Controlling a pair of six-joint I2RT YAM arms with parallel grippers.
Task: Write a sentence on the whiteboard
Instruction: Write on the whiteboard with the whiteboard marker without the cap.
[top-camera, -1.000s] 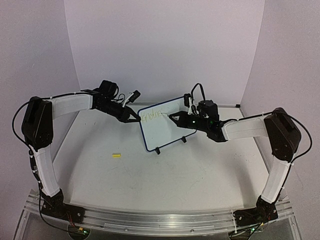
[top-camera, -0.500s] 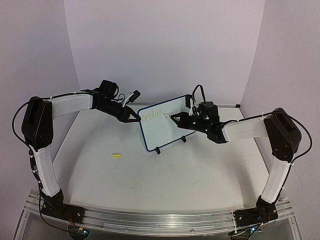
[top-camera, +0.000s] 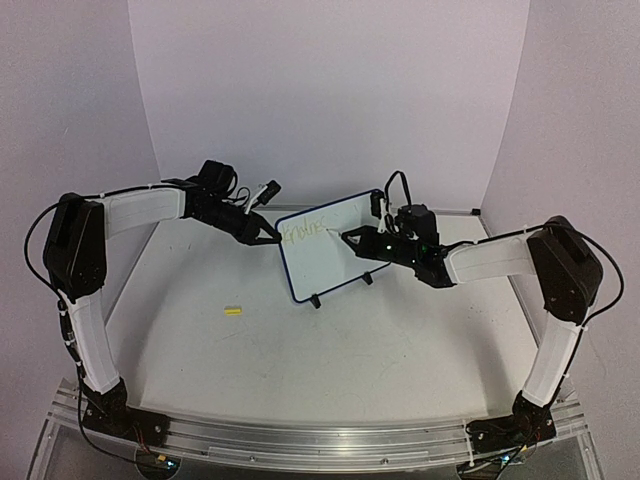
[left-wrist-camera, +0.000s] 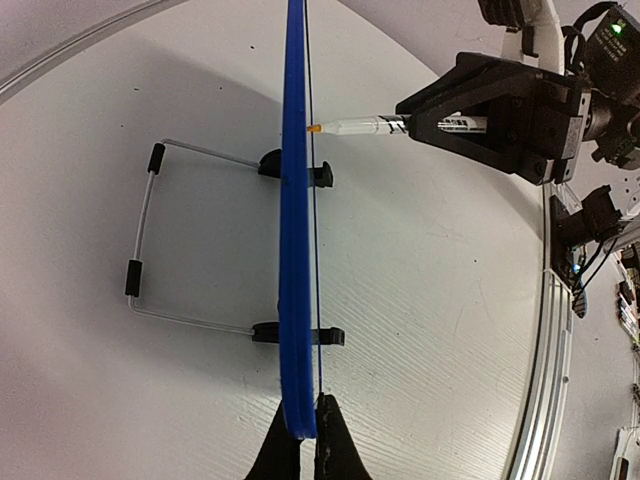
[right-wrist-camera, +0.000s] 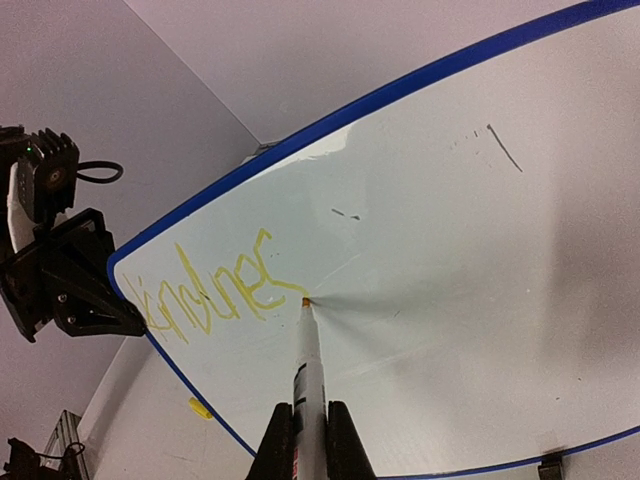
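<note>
Writing is the step in hand. The board (top-camera: 325, 262) is stood tilted on its wire stand (left-wrist-camera: 133, 278) toward the back of the tabletop (top-camera: 330, 360). Its left edge is pinched by the left tool (left-wrist-camera: 303, 440), which is shut tight on it, so the board is steadied. A marker (right-wrist-camera: 310, 365) is clamped in the right tool (right-wrist-camera: 305, 440), which is closed on the barrel. The marker's tip is pressed to the board at the end of the sentence (right-wrist-camera: 215, 290), so far one yellow word that can be read roughly as "kindnes". The task is therefore judged to be well along. Next, the tip is to be drawn rightward for the following letter, under light, even pressure, so that the board is not pushed back out of the left hold. A small yellow piece (top-camera: 233, 311), perhaps the cap, is seen on the tabletop, well apart from the board.
</note>
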